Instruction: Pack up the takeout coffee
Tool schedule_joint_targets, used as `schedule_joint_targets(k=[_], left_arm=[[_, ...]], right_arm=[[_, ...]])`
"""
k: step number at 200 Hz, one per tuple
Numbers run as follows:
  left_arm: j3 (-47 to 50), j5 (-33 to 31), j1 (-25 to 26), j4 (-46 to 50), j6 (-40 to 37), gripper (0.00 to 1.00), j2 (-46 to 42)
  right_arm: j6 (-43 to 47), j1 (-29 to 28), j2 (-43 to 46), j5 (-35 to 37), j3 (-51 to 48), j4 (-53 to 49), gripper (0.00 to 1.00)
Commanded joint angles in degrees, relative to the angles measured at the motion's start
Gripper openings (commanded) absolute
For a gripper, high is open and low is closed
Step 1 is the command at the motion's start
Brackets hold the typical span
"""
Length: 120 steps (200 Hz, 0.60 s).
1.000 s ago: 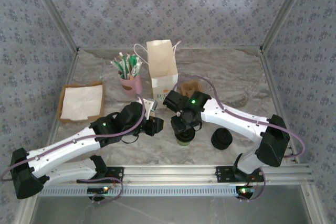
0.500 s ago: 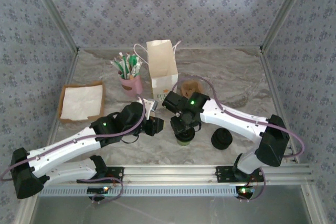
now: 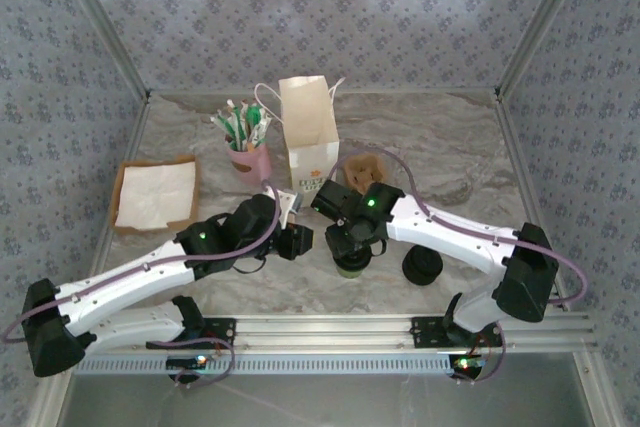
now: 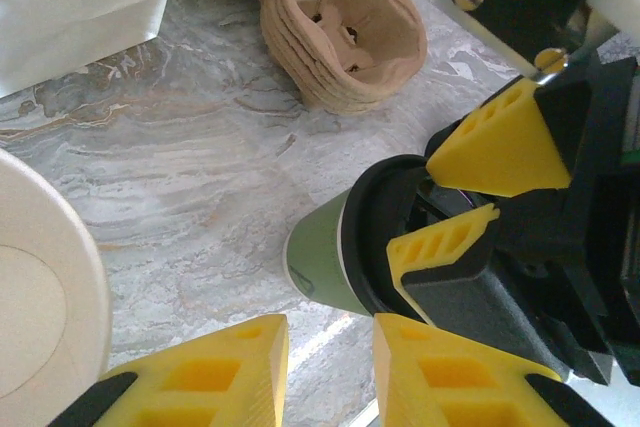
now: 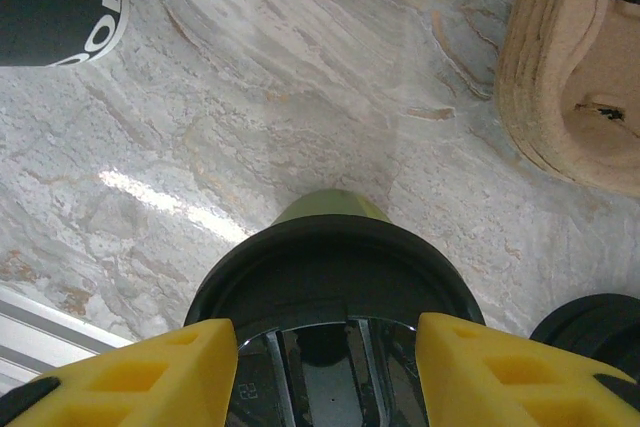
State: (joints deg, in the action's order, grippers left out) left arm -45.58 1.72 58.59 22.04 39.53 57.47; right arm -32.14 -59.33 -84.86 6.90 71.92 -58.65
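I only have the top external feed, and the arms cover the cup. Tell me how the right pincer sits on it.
Observer: In the right wrist view, the right pincer is over the top of the black lid, with both yellow fingers inside its rim.
Operator: Report the left pincer.
Observer: The left wrist view shows the left pincer open on a narrow gap. There is nothing between its fingers, just marble tabletop, and it stops short of the green cup.
Operator: Name anything else near it.
Observer: A lidless cream cup sits close beside it.
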Motion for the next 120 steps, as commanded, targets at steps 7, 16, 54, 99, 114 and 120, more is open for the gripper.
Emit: schedule_joint_targets(k=[7, 16, 54, 99, 114, 120], left_arm=[[-2.5, 0.6, -0.2, -0.7, -0.7, 0.28, -0.1], [-2.5, 0.6, -0.2, -0.7, -0.7, 0.28, -0.1], [-2.2, 0.5, -0.2, -0.8, -0.5, 0.29, -0.2], [-2.1, 0.5, -0.2, -1.0, -0.4, 0.29, -0.1], [-2.0, 0.5, -0.2, -1.0, -0.4, 0.29, -0.2], [-1.9, 0.5, -0.2, -1.0, -0.3, 0.29, -0.2]], right_arm=[[-1.0, -1.3, -0.2, -0.2, 2.0, -7.2, 0.56], [-1.0, -1.4, 0.5, -0.5, 2.6, -7.2, 0.56], [-1.0, -1.5, 2.0, -1.3, 2.1, -6.6, 0.57], [-1.0, -1.5, 1.6, -4.1, -1.7, -4.7, 0.57], [-1.0, -1.5, 1.1, -3.9, -2.9, -3.9, 0.56], [-1.1, -1.6, 0.9, -3.9, -3.1, -3.7, 0.56]])
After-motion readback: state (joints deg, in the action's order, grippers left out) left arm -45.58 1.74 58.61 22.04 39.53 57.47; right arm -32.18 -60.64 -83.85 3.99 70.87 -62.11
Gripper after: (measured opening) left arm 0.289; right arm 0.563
